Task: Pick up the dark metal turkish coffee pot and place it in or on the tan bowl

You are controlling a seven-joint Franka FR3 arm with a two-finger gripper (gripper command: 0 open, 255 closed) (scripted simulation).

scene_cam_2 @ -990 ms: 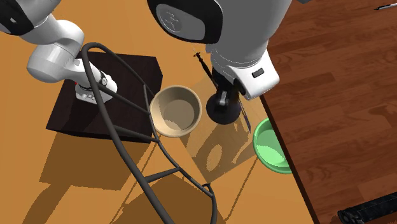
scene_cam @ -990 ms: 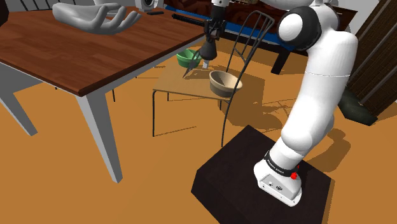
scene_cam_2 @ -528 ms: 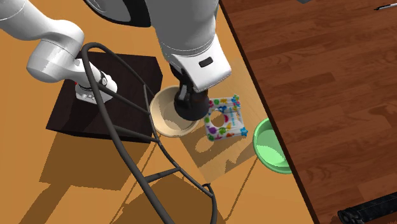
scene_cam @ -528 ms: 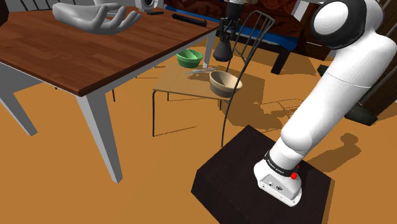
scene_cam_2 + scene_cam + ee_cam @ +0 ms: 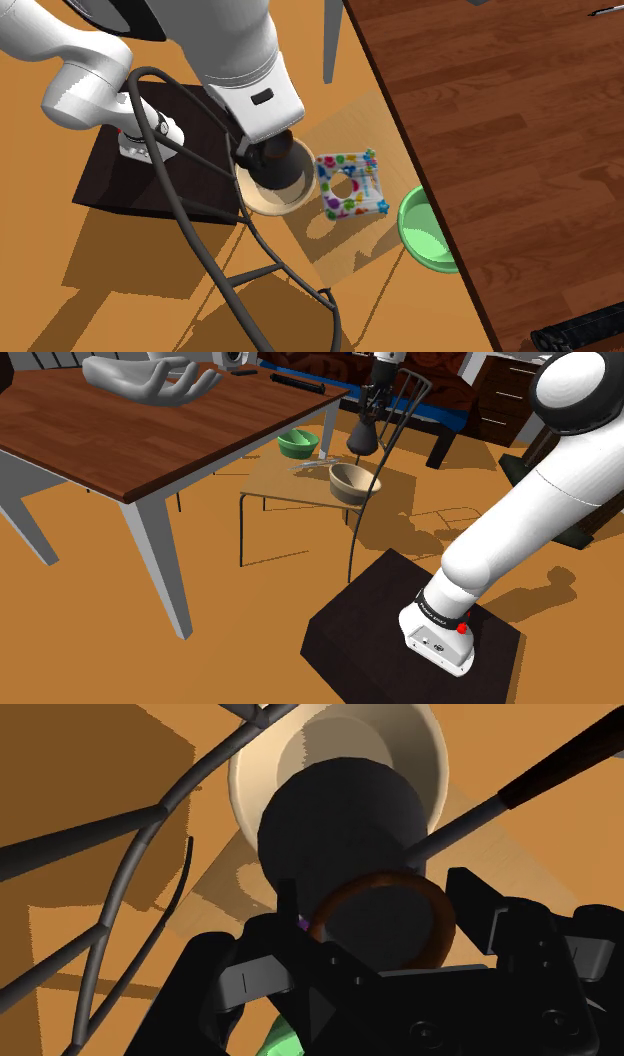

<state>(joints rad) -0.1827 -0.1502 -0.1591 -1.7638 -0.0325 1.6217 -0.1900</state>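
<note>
The pincer (image 5: 372,407) is shut tight on the dark coffee pot (image 5: 363,438) and holds it up in the air, right over the tan bowl (image 5: 354,483). So the picking up is done. I think what is left is to go down and let go. A moment ago the pot hung over the bowl's edge. Now it is over the middle.

The coffee pot (image 5: 362,436) hangs above the bowl (image 5: 354,483), which sits on the chair seat (image 5: 275,480).

Tan chair seat (image 5: 285,480) with tan bowl (image 5: 355,482), green bowl (image 5: 297,444) and colourful flat square piece (image 5: 362,198) on it.
</note>
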